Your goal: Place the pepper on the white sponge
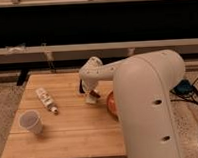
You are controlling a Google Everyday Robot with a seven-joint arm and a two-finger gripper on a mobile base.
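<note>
Roughly mid-table, the pincer (91,96) hangs low at the end of the big white arm (143,101), tip down close to the wooden table (70,135), just left of the orange-red dish (111,104), which the arm mostly covers. The pincer is about a third open and still opening; cannot tell whether it has hold of anything. A small reddish-dark bit on its right side is part of the pincer; whether the pepper is gripped or only lying there is unclear. A pale patch under the tip may be the white sponge (89,99); too small to be sure, so its exact place is a guess. A dark piece on the pincer's left side is part of it, partly hidden. Judging from this, the step in hand is the set-down or the final approach: keep the tip straight above the pale block, lower slowly until the pepper rests along its length, then open further and lift straight up so the pepper does not roll off. Likely trouble: the dish edge close on the right and a small target that could shift if nudged. Further left, well apart, lie a white tube with labels (45,99) and a white cup (31,121) near the front-left corner; neither is in the way.
</note>
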